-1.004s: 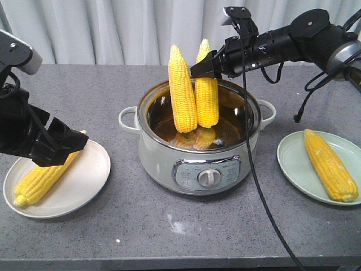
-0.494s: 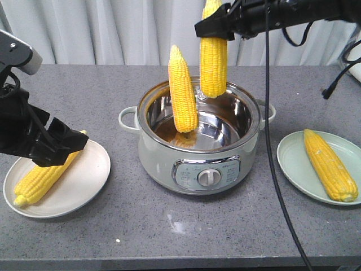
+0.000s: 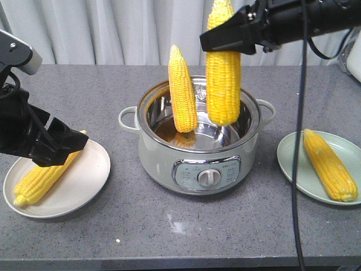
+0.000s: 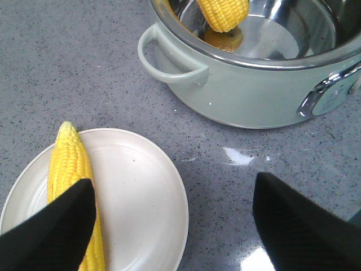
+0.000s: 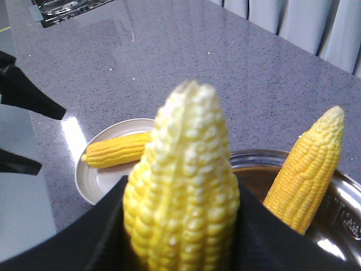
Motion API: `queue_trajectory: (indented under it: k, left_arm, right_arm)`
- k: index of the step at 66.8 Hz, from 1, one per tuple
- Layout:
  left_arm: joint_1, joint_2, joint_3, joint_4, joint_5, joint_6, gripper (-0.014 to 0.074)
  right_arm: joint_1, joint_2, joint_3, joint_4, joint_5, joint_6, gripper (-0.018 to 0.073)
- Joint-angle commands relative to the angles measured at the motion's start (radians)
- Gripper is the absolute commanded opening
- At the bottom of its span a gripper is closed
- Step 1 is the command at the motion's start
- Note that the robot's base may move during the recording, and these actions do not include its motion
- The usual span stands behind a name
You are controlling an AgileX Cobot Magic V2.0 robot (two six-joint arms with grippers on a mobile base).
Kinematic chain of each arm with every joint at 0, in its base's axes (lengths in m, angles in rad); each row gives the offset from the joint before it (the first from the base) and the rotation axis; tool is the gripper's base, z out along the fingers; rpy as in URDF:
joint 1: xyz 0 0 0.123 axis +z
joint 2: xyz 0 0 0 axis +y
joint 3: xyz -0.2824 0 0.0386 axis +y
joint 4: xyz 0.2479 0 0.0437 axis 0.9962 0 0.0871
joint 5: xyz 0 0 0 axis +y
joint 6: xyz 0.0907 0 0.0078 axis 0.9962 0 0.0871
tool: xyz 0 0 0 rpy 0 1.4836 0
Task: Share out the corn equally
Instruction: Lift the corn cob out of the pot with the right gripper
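My right gripper point(image 3: 228, 39) is shut on a corn cob point(image 3: 223, 79) and holds it upright in the air over the pot point(image 3: 169, 152). From the right wrist, that cob point(image 5: 183, 186) fills the space between the black fingers. A second cob point(image 3: 183, 90) stands leaning inside the pot. A third cob point(image 3: 42, 175) lies on the white plate point(image 3: 84, 180) at the left. My left gripper point(image 3: 56, 148) hovers open just above it, jaws wide apart point(image 4: 175, 226). A fourth cob point(image 3: 330, 165) lies on the pale green plate point(image 3: 290, 161) at the right.
The electric pot has side handles point(image 3: 128, 118) and a front dial point(image 3: 207, 178). A black cable point(image 3: 269, 186) hangs from the right arm down to the right of the pot. A grey curtain point(image 3: 113, 28) backs the grey countertop point(image 3: 186, 231).
The right gripper has lifted its cob out of the pot; the cob now hangs above the rim, nearer the front. The left arm and the other three cobs have not moved.
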Motion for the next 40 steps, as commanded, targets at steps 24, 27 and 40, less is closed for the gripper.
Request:
queue_trajectory:
  k: [24, 27, 40]
  left_arm:
    - [-0.005, -0.022, -0.022, -0.018, -0.057, -0.001, 0.0559]
    - [-0.005, -0.022, -0.022, -0.018, -0.057, -0.001, 0.0559]
    - [-0.005, -0.022, -0.022, -0.018, -0.057, -0.001, 0.0559]
  right_arm:
    - [-0.002, -0.466, 0.442, 0.024, -0.128, -0.011, 0.0162]
    - [-0.002, -0.503, 0.479, 0.023, -0.128, -0.008, 0.0162]
    - [-0.002, -0.639, 0.624, 0.016, -0.134, -0.008, 0.0162]
